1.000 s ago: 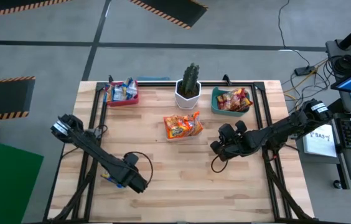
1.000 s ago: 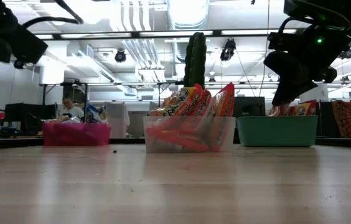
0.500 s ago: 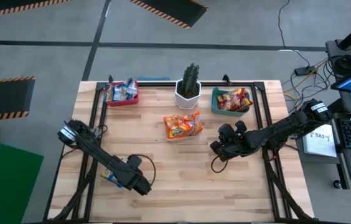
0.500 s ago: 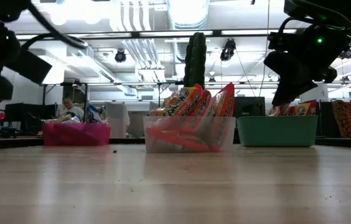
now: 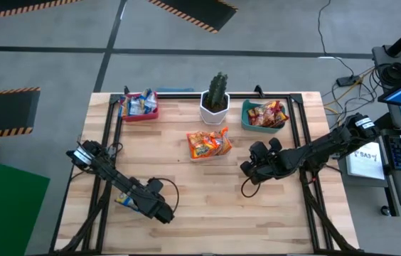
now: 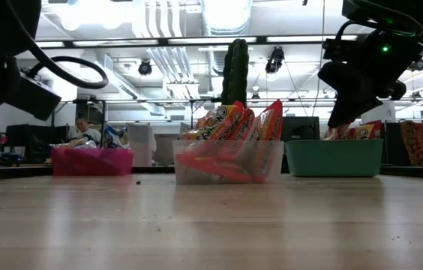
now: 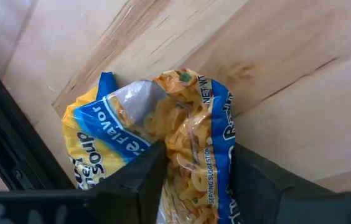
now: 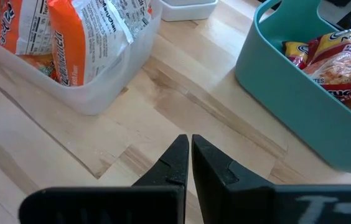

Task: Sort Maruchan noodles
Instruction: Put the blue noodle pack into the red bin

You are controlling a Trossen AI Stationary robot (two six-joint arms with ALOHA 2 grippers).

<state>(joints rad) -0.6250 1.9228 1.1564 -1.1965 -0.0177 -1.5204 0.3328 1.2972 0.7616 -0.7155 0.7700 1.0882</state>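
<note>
**Maruchan noodles: left pincer closing on stray packet at worktop's near-left edge**

Maruchan noodles were found in four places. One yellow-and-blue packet (image 7: 163,155) lay flat on the worktop (image 5: 207,199) near its front-left edge, just beside the dark frame rail. A clear tub (image 5: 208,144) at the centre held orange packets standing on edge. The red bin (image 5: 139,107) at the back left held blue-and-yellow packets, and the teal bin (image 5: 263,116) at the back right held red-orange ones. A potted cactus (image 5: 216,99) stood between the two bins.

The left pincer (image 7: 191,168) had come down over the stray packet. A second earlier it hung above the same spot with its jaws wider; its fingers (image 7: 135,177) now straddled the packet's wrapper, partly drawn in but not yet seen to pinch it (the left wrist view showed plastic bulging between them). The arm had also lowered a little over that second.

The right pincer (image 8: 190,158) hovered above bare wood between the tub and the teal bin, fingers pressed together and empty. It had not moved.

In my judgement the grasp step was under way. Once the hold is firm, the packet belongs in the red bin with its like. Slick wrapper may slip from a shallow pinch.
</note>
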